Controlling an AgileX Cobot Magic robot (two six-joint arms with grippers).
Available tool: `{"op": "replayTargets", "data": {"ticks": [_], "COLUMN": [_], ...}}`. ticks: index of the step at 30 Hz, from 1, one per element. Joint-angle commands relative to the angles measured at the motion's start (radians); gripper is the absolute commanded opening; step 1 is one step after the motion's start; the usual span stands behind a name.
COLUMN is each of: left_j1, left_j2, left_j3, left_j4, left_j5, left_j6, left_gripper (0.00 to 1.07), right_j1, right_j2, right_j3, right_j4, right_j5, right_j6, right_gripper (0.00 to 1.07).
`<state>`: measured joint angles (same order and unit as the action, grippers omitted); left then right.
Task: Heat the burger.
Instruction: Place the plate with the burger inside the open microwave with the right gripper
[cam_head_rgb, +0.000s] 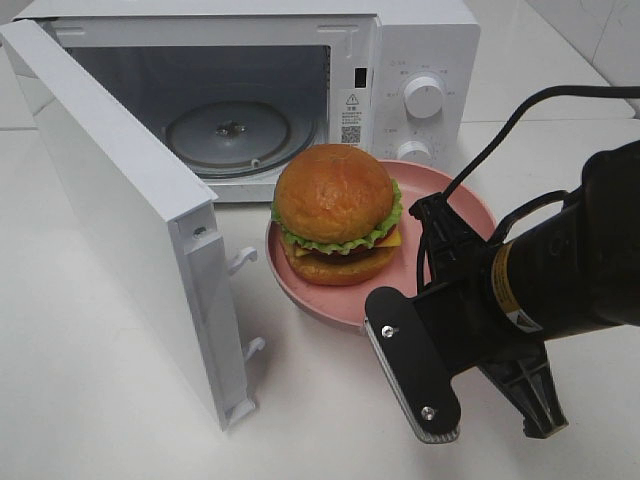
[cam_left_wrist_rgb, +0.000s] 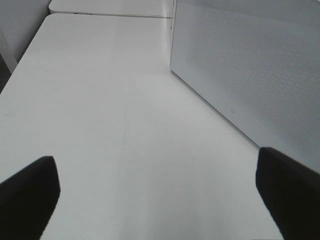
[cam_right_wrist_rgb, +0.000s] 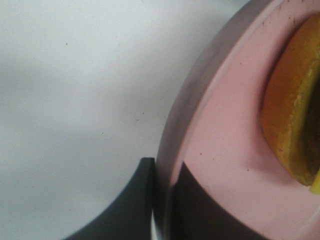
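At frame centre the burger (cam_head_rgb: 338, 212) sits on a plate (cam_head_rgb: 458, 206) on the surface (cam_head_rgb: 100, 400) before the open microwave (cam_head_rgb: 420, 60), right tool (cam_right_wrist_rgb: 161, 175) clenched on the plate's rim, left tool (cam_left_wrist_rgb: 160, 200) released.

A kitchen-like corner fitted out as a robot test bench is shown; the kitchen side is marked by a boxy white countertop microwave oven (cam_head_rgb: 420, 40) with two round white knobs (cam_head_rgb: 424, 96), set on a plain white table (cam_head_rgb: 100, 400), its hinged white door (cam_head_rgb: 110, 190) swung wide and a round glass turntable (cam_head_rgb: 228, 130) seen inside; a tall burger with a glossy golden bun (cam_head_rgb: 338, 205) is served on a shallow pink plate (cam_head_rgb: 445, 188) in front of it; the laboratory side is marked by a bulky black robot arm (cam_head_rgb: 590, 250) with a black cable (cam_head_rgb: 520, 120) looped above it, worked over the same table.
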<state>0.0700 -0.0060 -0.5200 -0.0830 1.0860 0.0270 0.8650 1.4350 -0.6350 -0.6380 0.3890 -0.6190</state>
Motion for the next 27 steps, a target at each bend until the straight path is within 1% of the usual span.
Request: {"op": "replayTargets", "data": {"ticks": [1,2,4,5,6,7,8,9,10,12,16,17,20,22,27], "left_j1": [-0.001,-0.001,-0.001,-0.001,-0.001,-0.001,-0.001,-0.001,-0.001,-0.001,-0.001,-0.001,-0.001,-0.001,-0.001], "left_j2": [-0.017,-0.017,-0.017,-0.017,-0.017,-0.017,-0.017,-0.017,-0.017,-0.017,-0.017,-0.017,-0.017,-0.017,-0.017], "left_j3": [0.004,0.004,0.004,0.004,0.004,0.004,0.004,0.004,0.004,0.004,0.004,0.004,0.004,0.004,0.004], "left_j4": [-0.005,-0.005,-0.005,-0.005,-0.005,-0.005,-0.005,-0.005,-0.005,-0.005,-0.005,-0.005,-0.005,-0.005,-0.005], "left_j5": [-0.013,-0.013,-0.013,-0.013,-0.013,-0.013,-0.013,-0.013,-0.013,-0.013,-0.013,-0.013,-0.013,-0.013,-0.013], "left_j6": [0.000,0.000,0.000,0.000,0.000,0.000,0.000,0.000,0.000,0.000,0.000,0.000,0.000,0.000,0.000], "left_gripper": [1.00,1.00,1.00,1.00,1.00,1.00,1.00,1.00,1.00,1.00,1.00,1.00,1.00,1.00,1.00], "right_j1": [-0.034,-0.034,-0.067,-0.067,-0.077,-0.093,-0.093,-0.111,-0.111,-0.138,-0.162,-0.182,-0.201,-0.220,-0.225], "right_j2": [-0.013,-0.013,-0.013,-0.013,-0.013,-0.013,-0.013,-0.013,-0.013,-0.013,-0.013,-0.013,-0.013,-0.013,-0.013], "right_j3": [-0.003,-0.003,-0.003,-0.003,-0.003,-0.006,-0.006,-0.012,-0.012,-0.027,-0.048,-0.061,-0.073,-0.093,-0.126], "right_j4": [0.056,0.056,0.131,0.131,0.158,0.213,0.213,0.267,0.267,0.333,0.381,0.418,0.453,0.510,0.504], "right_j5": [-0.070,-0.070,-0.078,-0.078,-0.082,-0.082,-0.082,-0.082,-0.082,-0.080,-0.080,-0.078,-0.070,-0.048,-0.029], "right_j6": [-0.112,-0.112,-0.224,-0.224,-0.263,-0.340,-0.340,-0.415,-0.415,-0.522,-0.587,-0.631,-0.686,-0.769,-0.803], "right_gripper": [0.00,0.00,0.00,0.00,0.00,0.00,0.00,0.00,0.00,0.00,0.00,0.00,0.00,0.00,0.00]}}
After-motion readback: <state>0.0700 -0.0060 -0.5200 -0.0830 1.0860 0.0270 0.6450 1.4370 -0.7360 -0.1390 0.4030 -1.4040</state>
